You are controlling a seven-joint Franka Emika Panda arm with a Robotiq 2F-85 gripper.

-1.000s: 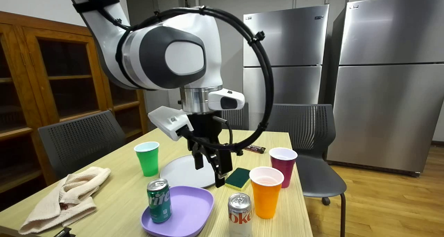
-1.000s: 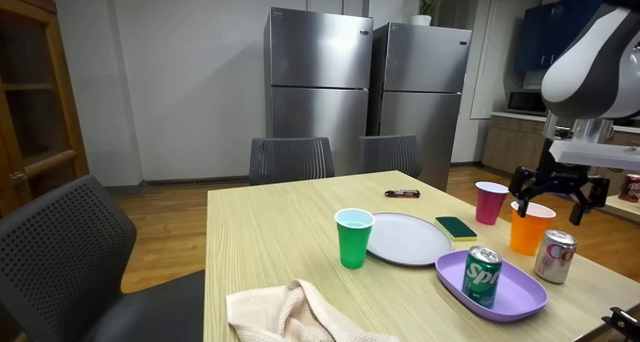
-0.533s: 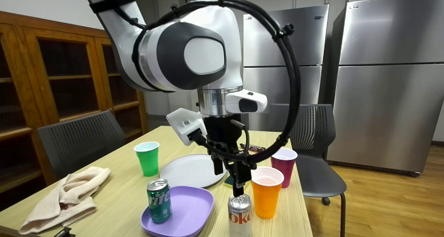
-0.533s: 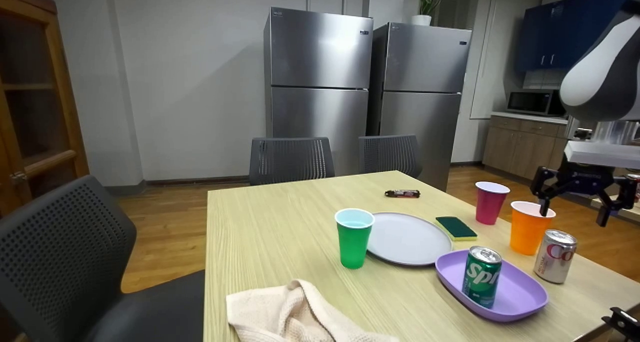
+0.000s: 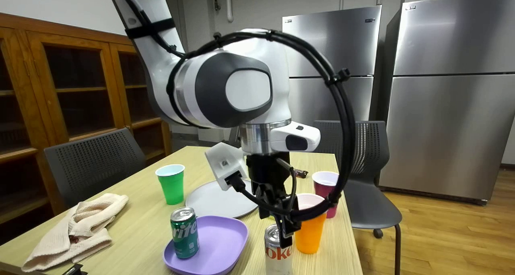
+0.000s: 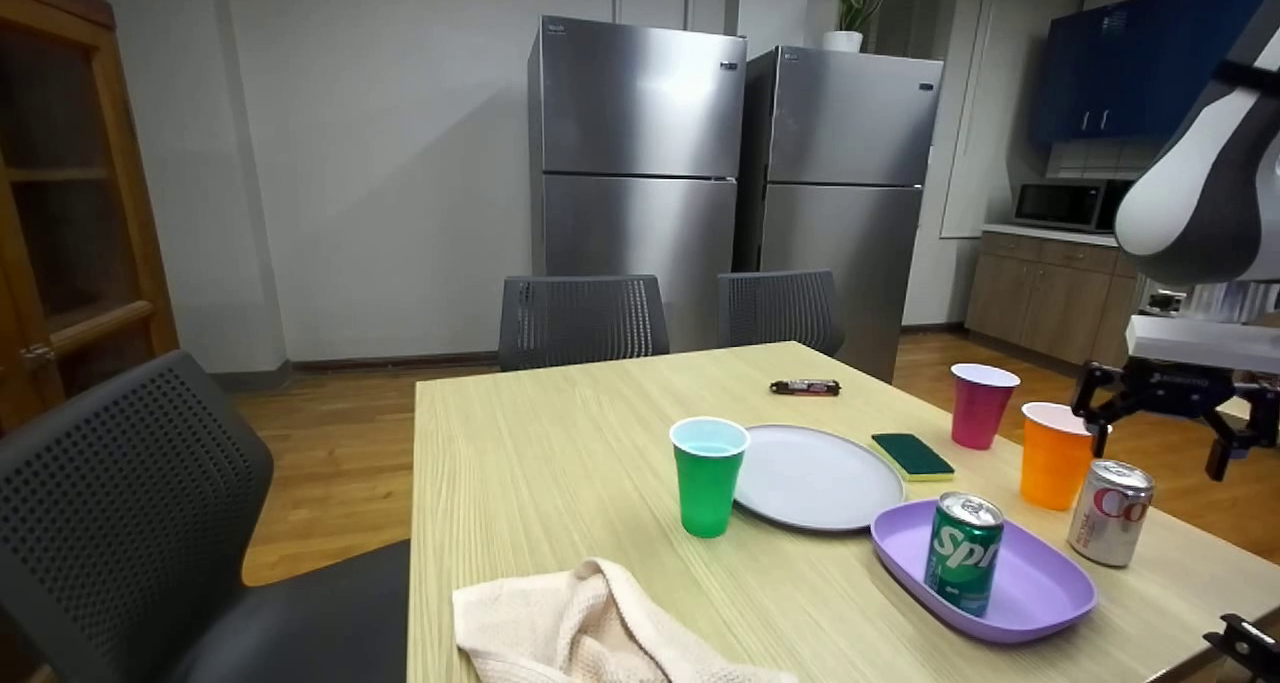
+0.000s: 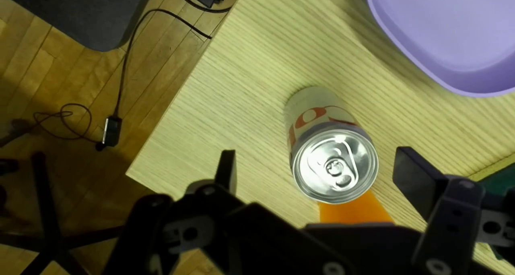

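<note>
A silver Coke can (image 7: 334, 166) stands upright on the table in the wrist view, with my gripper (image 7: 316, 164) open around its upper end. Both fingers stay apart from the can, one on each side, with a wider gap on the left. In an exterior view the gripper (image 5: 275, 228) is low over the can (image 5: 277, 255), one finger partly covering it. Just behind the can is an orange cup (image 5: 312, 234), partly hidden by the gripper and cable; only a strip of the orange cup (image 7: 354, 210) shows in the wrist view.
A purple dish (image 5: 221, 238) bearing a Sprite can (image 5: 185, 234) lies beside the Coke can. Around are a maroon cup (image 6: 982, 413), sponge (image 6: 912, 455), grey plate (image 6: 815, 478), green cup (image 6: 708, 488), candy bar (image 6: 805, 387) and cloth (image 6: 590, 623). A table corner (image 7: 134, 172) is close by.
The arm has moved sideways from near the sponge and plate to the Coke can, then lowered over it. The jaws have stayed open. None of the objects on the table has moved.
</note>
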